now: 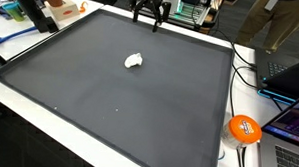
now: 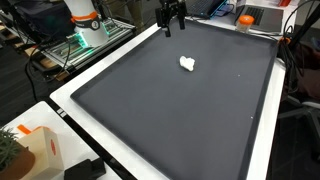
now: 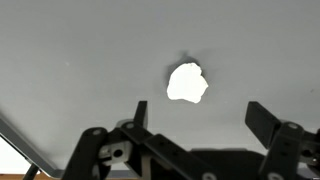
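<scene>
A small white crumpled lump (image 1: pixel 133 61) lies on the dark grey mat (image 1: pixel 109 102); it also shows in the other exterior view (image 2: pixel 187 64) and in the wrist view (image 3: pixel 186 83). My gripper (image 1: pixel 152 18) hangs above the far edge of the mat in both exterior views (image 2: pixel 171 24). It is open and empty, well apart from the lump. In the wrist view the two fingers (image 3: pixel 200 113) spread wide, with the lump beyond and between them.
The mat lies on a white table (image 1: pixel 187 160). A clear jar with an orange lid and a laptop (image 1: pixel 288 118) sit beside the mat. An orange-and-white box (image 2: pixel 35 150) stands at a corner. Cables and equipment crowd the far side.
</scene>
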